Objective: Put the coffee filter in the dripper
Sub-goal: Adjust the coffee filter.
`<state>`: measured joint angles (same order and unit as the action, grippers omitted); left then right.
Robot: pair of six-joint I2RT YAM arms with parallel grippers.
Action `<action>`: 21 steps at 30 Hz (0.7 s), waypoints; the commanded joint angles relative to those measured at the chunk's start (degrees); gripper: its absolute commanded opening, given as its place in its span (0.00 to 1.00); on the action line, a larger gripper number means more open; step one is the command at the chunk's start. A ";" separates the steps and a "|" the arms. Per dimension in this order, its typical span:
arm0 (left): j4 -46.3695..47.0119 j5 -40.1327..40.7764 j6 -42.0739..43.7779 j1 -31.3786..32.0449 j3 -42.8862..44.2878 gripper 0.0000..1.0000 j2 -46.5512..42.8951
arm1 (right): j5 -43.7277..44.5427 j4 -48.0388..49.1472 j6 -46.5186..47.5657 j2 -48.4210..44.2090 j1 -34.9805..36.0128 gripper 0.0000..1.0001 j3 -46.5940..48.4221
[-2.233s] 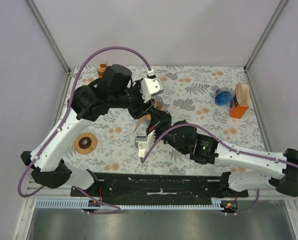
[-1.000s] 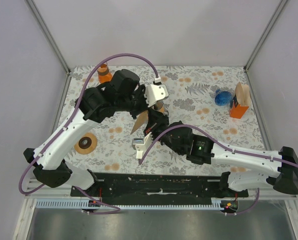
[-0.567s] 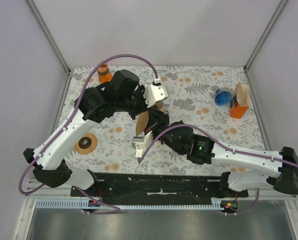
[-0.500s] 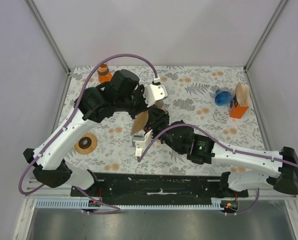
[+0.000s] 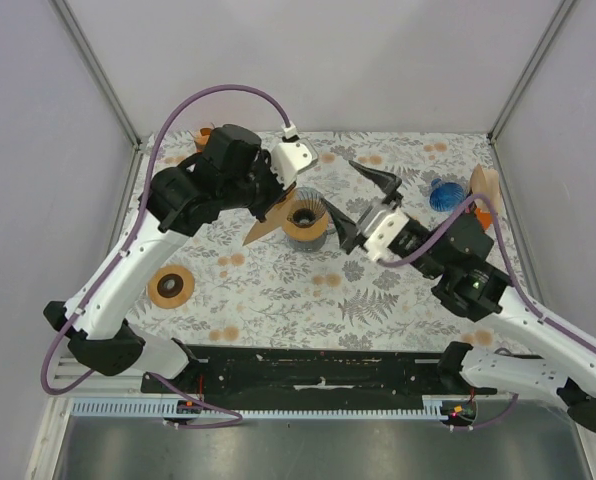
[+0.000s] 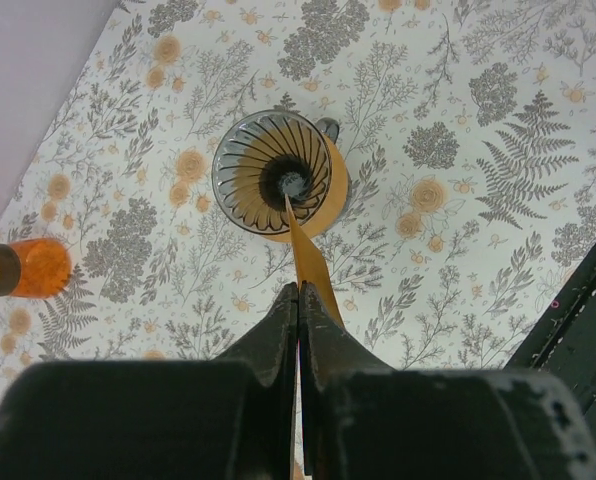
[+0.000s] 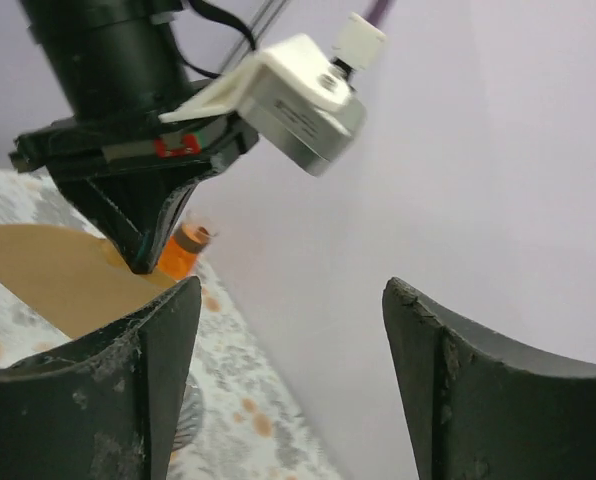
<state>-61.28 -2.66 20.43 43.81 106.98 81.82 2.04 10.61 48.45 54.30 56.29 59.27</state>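
A flat brown paper coffee filter (image 5: 262,229) hangs just left of the ribbed glass dripper (image 5: 305,216), above the table. My left gripper (image 5: 280,204) is shut on the filter's upper edge. In the left wrist view the filter (image 6: 309,259) shows edge-on below the pinched fingertips (image 6: 298,292), its lower tip over the dripper (image 6: 276,175). My right gripper (image 5: 362,207) stands open and empty to the right of the dripper, jaws wide apart. The right wrist view, past that gripper (image 7: 293,290), shows the filter (image 7: 58,275) hanging from the left fingers (image 7: 138,225).
An orange bottle (image 5: 204,137) stands at the back left. A brown tape roll (image 5: 170,286) lies front left. A blue object (image 5: 444,195) and an orange box (image 5: 481,207) sit at the right side by the wall.
My right gripper has opened, let go of the filter and drawn back to the right. The left gripper shut on the filter and now holds it alone; the dripper is uncovered.
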 commanded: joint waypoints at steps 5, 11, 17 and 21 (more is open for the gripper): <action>7.65 -0.43 -6.09 -2.15 2.09 0.02 -3.42 | -7.86 -5.67 -47.60 5.01 -11.64 0.90 9.27; 17.84 2.30 -7.06 -2.24 -2.64 0.02 -6.58 | -6.34 -7.19 -72.24 8.98 -13.84 0.74 11.06; 25.06 2.31 -10.14 -2.24 -7.39 0.02 -8.96 | -12.49 -0.25 -79.12 12.14 -13.84 0.70 9.64; 25.77 1.25 -11.90 -2.24 -8.19 0.02 -9.05 | -15.49 2.66 -79.12 14.16 -13.84 0.71 10.60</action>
<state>-40.88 -1.41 12.56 41.74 99.63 73.54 -9.23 7.60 -26.06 67.09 42.37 68.82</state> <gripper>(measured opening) 0.026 0.702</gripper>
